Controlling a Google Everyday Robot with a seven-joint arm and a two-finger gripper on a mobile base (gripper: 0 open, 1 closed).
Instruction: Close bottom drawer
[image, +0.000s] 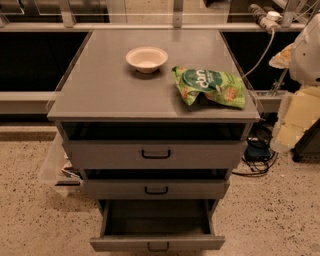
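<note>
The bottom drawer (190, 243) is pulled far out at the base of the grey cabinet (100, 90); its visible interior holds nothing. The middle drawer (200, 189) and top drawer (200, 154) each stand slightly out. On the cabinet top, a pale bowl (147, 59) sits empty, with a green snack bag (210, 86) lying near it to the right. The floor (30, 215) is speckled stone. Cables (257, 150) lie right of the cabinet. The gripper (295, 117) hangs at the right frame edge, well apart from the drawers; it is fully open.

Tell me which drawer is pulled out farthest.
The bottom drawer, slimmest-fronted: its inside shows; top drawer and middle drawer sit barely ajar. The tool hangs at the right edge.
</note>
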